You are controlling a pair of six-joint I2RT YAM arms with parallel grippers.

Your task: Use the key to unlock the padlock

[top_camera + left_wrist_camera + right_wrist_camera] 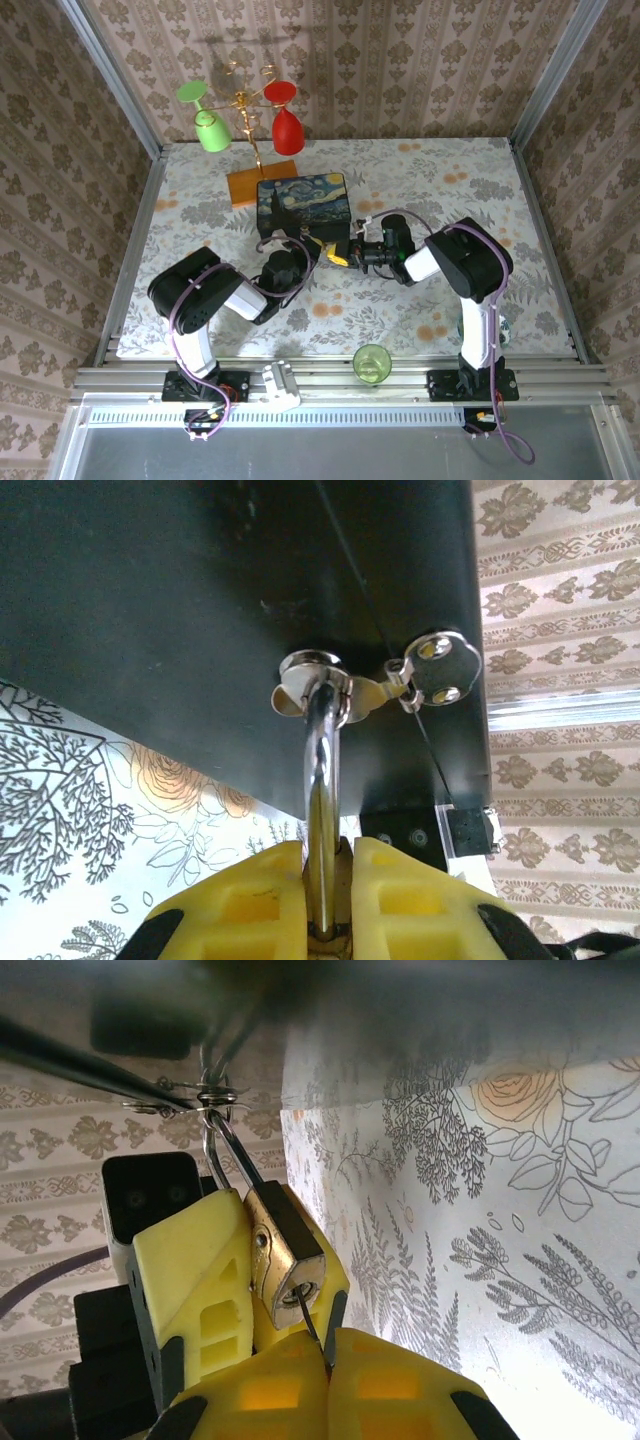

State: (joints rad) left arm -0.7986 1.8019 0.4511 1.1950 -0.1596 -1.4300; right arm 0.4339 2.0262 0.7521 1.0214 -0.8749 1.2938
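The brass padlock (285, 1250) hangs by its silvery shackle (322, 770) from the clasp (312, 675) on the front of the dark blue painted box (302, 205). My left gripper (328, 885) is shut on the padlock body, one yellow finger (190, 1260) on each flat side. The thin grey key (314, 1330) has its blade in the keyhole at the padlock's bottom face. My right gripper (328, 1372) is shut on the key's other end. From above, the left gripper (325, 250) and right gripper (362, 256) meet tip to tip just in front of the box.
Behind the box stands a gold rack on a wooden base (262, 185), with a green glass (205, 120) and a red glass (285, 115) hanging from it. A green cup (372, 362) sits at the near edge. Patterned walls close in on three sides.
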